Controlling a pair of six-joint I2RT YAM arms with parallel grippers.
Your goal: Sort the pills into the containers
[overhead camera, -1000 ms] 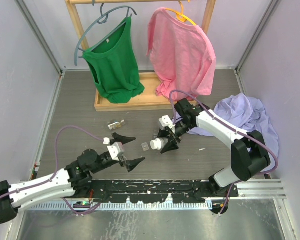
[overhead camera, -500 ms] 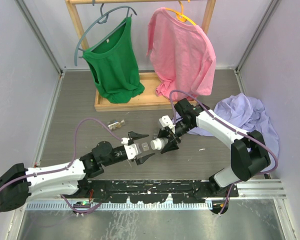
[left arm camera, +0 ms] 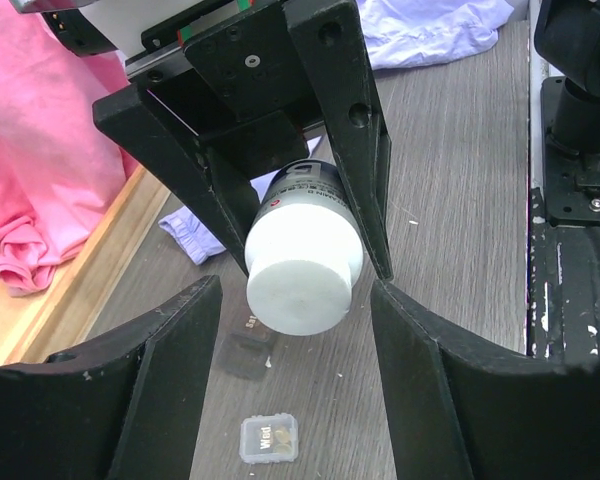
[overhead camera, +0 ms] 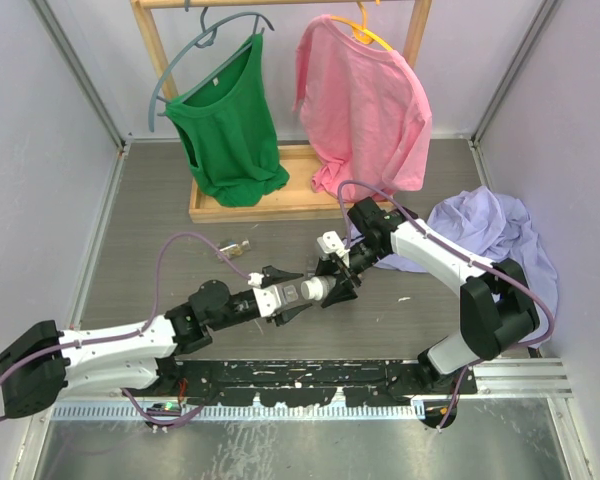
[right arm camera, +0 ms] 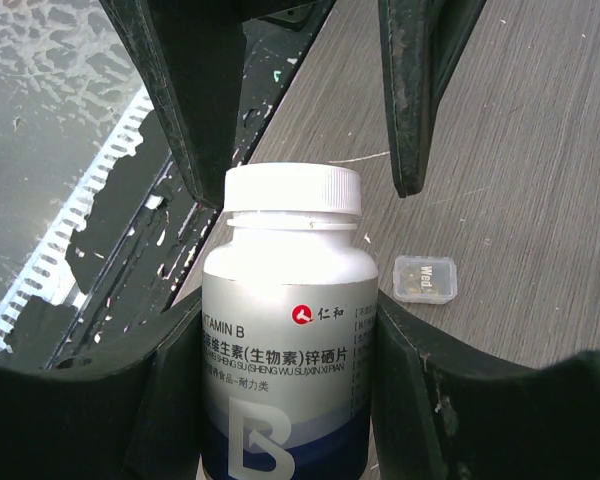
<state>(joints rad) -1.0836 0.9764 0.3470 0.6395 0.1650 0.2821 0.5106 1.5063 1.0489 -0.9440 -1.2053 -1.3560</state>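
Observation:
My right gripper (right arm camera: 290, 300) is shut on a white Vitamin B pill bottle (right arm camera: 288, 350), which it holds level well above the table in the top view (overhead camera: 310, 290). My left gripper (left arm camera: 298, 290) faces it. Its open fingers (right arm camera: 185, 110) stand on either side of the bottle's white cap (left arm camera: 305, 278), with a small gap each side. On the table under the cap lies a clear container marked "Wed" (left arm camera: 268, 440), and a dark container (left arm camera: 242, 352) lies just beyond it. More small containers (overhead camera: 232, 246) lie to the left.
A wooden rack base (overhead camera: 270, 205) stands at the back with a green shirt (overhead camera: 228, 120) and a pink shirt (overhead camera: 365, 100) hanging over it. A lavender cloth (overhead camera: 490, 235) is heaped at the right. The black rail (overhead camera: 300, 372) runs along the near edge.
My left arm has reached to the right up to the bottle, and its jaws have narrowed around the cap. The right arm and bottle have stayed put.

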